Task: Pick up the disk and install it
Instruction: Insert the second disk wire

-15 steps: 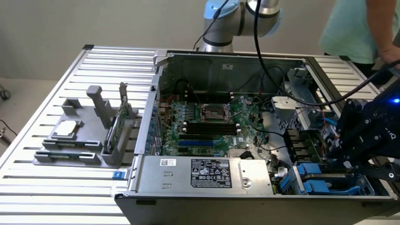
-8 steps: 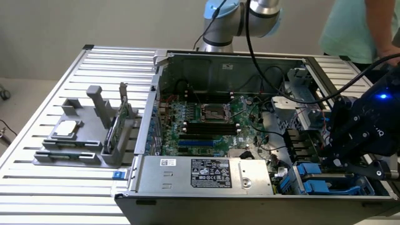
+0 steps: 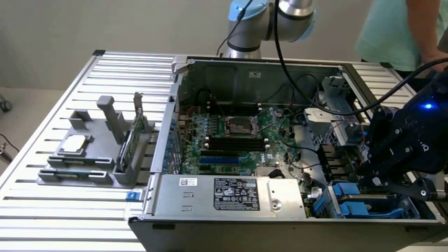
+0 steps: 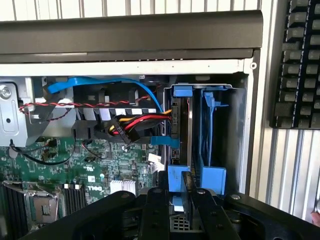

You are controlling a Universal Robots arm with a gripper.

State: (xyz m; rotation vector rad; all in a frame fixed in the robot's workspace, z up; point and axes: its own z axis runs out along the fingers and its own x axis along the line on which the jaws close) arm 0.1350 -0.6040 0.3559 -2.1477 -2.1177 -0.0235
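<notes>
Exterior view first: the gripper (image 3: 392, 181) hangs low over the drive bay at the corner of the open computer case (image 3: 245, 79) on the exterior view's right, with blue plastic brackets (image 3: 357, 202) showing just beneath it. A person (image 3: 402, 31) stands behind the case, and a grey fixture (image 3: 91, 157) with a small silver chip (image 3: 73, 143) sits well apart on the slatted table (image 3: 42, 105) toward the exterior view's left. Wrist view next: the disk (image 4: 186, 175), edge-on, thin silver-grey metal framed by bright blue plastic, stands between the black fingers (image 4: 155, 205), which look clamped on its near end, while its far part sits in the blue-railed bay (image 4: 212, 130) beside the red, yellow and black power leads (image 4: 140, 122) and a blue flat cable (image 4: 100, 82). My judgement is that the drive is partway into its slot, so doing this well means keeping it square to the rails and pressing straight along them, since the smooth plastic bracket should slide but would bind if tilted. Stiff sheet-metal walls leave little room, and the soft cables nearby could snag. A black keyboard (image 4: 300, 60) lies beyond the case.
</notes>
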